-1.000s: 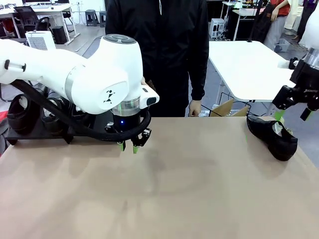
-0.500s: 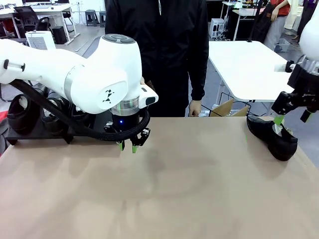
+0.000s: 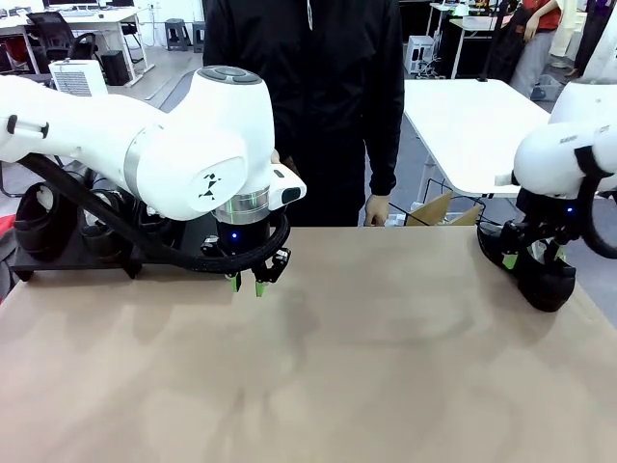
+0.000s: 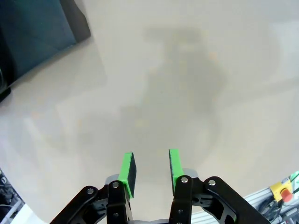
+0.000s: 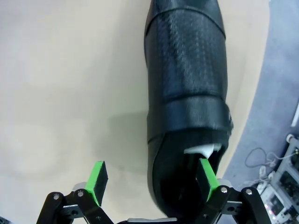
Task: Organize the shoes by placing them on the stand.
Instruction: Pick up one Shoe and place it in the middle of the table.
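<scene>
The right gripper (image 5: 152, 184) is spread wide over the heel of a black shoe (image 5: 187, 93) lying on the tan surface (image 3: 337, 367), one pad inside its opening; the left gripper (image 3: 247, 284), jaws partly apart and holding nothing, hangs near the stand (image 3: 87, 258); other shoes (image 3: 39, 217) sit there.

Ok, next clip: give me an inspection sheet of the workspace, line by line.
Surface: tan tabletop, middle bare.
Job's things: one shoe lies near the table's right edge, whitish stuffing in its opening; more shoes sit on the stand at far left, count unclear behind the arm.
Clutter: nothing seen on the table.
Grippers: left gripper part-closed, holding nothing, over bare table beside the stand; right gripper open, one finger in the shoe's opening, the other outside it.
Cables: black hose along the left arm; loose cables on the floor.
Surroundings: a person in a dark jacket at the far side; white tables behind.
</scene>
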Controlling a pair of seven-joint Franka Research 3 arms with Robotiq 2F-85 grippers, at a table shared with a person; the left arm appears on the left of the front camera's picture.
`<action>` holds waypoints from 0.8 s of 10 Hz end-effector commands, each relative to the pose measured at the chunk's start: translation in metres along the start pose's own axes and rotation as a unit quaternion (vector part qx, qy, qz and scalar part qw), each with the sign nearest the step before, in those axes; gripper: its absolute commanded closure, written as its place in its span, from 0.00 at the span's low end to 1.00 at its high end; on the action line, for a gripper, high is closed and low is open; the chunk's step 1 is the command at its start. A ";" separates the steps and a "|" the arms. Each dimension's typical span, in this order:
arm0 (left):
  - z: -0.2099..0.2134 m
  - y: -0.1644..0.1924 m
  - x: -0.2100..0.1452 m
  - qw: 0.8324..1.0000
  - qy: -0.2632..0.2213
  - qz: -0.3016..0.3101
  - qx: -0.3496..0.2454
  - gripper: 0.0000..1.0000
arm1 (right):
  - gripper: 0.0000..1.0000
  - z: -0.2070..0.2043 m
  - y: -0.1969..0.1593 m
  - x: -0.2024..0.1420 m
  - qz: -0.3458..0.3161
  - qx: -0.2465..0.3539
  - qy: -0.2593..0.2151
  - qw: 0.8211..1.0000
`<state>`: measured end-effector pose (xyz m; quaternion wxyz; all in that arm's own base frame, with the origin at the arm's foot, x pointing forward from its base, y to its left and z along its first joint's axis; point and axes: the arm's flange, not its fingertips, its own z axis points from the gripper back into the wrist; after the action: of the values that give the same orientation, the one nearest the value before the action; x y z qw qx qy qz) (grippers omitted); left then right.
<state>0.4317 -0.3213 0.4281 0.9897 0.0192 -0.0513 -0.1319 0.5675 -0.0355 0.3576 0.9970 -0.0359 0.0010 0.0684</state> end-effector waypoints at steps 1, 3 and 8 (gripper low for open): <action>0.000 0.002 -0.001 1.000 -0.003 0.004 0.011 0.59 | 0.00 0.015 -0.005 0.006 -0.008 0.004 -0.034 0.999; 0.000 0.002 -0.001 1.000 -0.003 0.004 0.011 0.59 | 0.00 0.010 -0.009 0.006 -0.011 0.016 -0.053 0.998; 0.000 0.002 -0.001 1.000 -0.003 0.004 0.011 0.59 | 0.00 -0.002 0.001 0.005 -0.017 0.024 -0.045 0.999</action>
<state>0.4317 -0.3213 0.4281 0.9897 0.0192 -0.0514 -0.1319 0.5758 -0.0361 0.3623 0.9975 -0.0225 -0.0381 0.0548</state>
